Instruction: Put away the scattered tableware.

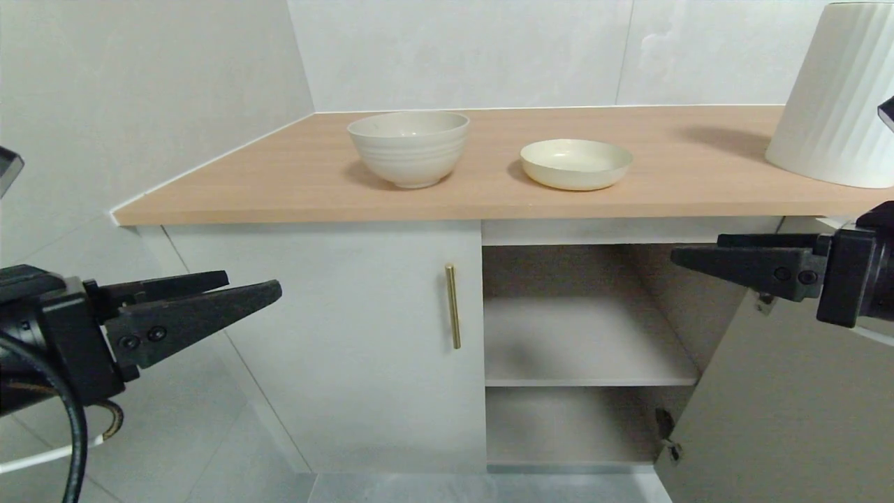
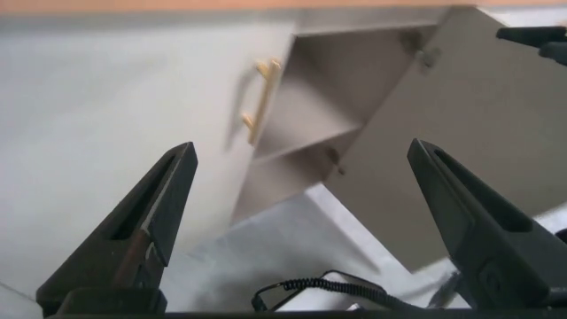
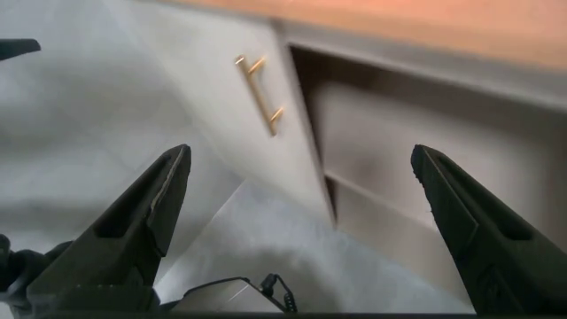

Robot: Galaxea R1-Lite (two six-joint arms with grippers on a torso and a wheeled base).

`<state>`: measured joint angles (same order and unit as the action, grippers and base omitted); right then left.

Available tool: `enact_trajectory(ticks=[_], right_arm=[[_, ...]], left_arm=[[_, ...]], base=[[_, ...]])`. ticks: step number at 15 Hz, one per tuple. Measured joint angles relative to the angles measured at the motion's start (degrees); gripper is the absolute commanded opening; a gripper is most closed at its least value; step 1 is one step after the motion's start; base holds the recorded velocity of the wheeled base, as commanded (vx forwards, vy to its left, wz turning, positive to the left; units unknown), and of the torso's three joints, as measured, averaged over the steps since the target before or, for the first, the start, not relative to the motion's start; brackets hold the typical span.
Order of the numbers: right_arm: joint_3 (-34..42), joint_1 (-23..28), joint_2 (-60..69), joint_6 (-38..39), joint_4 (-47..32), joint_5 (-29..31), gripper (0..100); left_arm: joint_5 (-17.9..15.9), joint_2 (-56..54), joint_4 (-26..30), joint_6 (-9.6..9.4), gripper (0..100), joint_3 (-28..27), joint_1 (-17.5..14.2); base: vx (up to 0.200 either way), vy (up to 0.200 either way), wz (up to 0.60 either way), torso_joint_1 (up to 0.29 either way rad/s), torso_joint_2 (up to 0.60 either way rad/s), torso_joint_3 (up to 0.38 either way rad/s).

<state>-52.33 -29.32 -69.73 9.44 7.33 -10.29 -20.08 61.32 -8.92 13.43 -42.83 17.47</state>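
A deep cream bowl [image 1: 408, 147] and a shallow cream dish [image 1: 576, 163] stand side by side on the wooden countertop [image 1: 279, 188]. Both arms are held below the counter's edge, in front of the cabinet. My left gripper [image 1: 253, 282] [image 2: 301, 149] is open and empty, before the closed left door [image 1: 335, 335]. My right gripper [image 1: 697, 249] [image 3: 299, 154] is also open and empty, at the upper right of the open compartment. Neither gripper touches the tableware.
The cabinet's right door [image 1: 782, 405] is swung open toward me, showing a bare shelf [image 1: 580, 342] and the floor of the compartment below. A gold handle [image 1: 452, 306] is on the closed door. A white ribbed object [image 1: 838, 98] stands on the counter's right end.
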Motion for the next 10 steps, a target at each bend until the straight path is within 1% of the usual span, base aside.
enact_trajectory(ticks=[1, 4, 8, 10], right_arm=[[0.11, 0.00, 0.05, 0.00, 0.04, -0.09, 100], [1.57, 0.07, 0.55, -0.16, 1.76, -0.29, 100], [5.49, 0.07, 0.83, -1.96, 10.74, -0.30, 100], [7.00, 0.07, 0.79, -2.22, 13.09, -0.30, 100]], left_arm=[[-0.01, 0.01, 0.00, 0.00, 100, 0.00, 0.00], [-0.04, 0.01, -0.16, 0.00, 100, 0.00, 0.02], [-0.06, 0.12, -0.18, 0.05, 100, 0.02, 0.02], [-0.04, 0.22, -0.21, 0.06, 100, 0.02, 0.00]], base=[[0.200, 0.000, 0.00, 0.007, 0.01, 0.002], [0.000, 0.000, 0.00, 0.000, 0.00, 0.000], [0.000, 0.000, 0.00, 0.000, 0.00, 0.000], [0.000, 0.000, 0.00, 0.000, 0.00, 0.000]])
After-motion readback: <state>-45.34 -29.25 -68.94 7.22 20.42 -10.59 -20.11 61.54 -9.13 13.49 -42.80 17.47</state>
